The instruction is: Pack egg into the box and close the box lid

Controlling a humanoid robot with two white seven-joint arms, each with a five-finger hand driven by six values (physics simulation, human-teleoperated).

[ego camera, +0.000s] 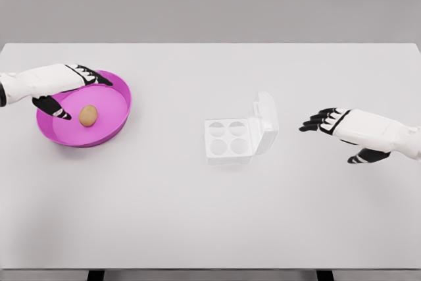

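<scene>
A brown egg [88,115] lies inside a magenta bowl [116,127] at the table's left. My left hand [74,93] hovers over the bowl's far-left side, fingers spread above the egg and thumb down beside it, holding nothing. A clear plastic egg box [227,140] with several empty cups sits at the table's middle, its lid [266,123] standing open on the right side. My right hand [321,122] floats to the right of the box, fingers extended toward the lid, apart from it and empty.
The white table [210,215] spans the whole view, with its front edge near the bottom. Nothing else stands on it besides the bowl and the box.
</scene>
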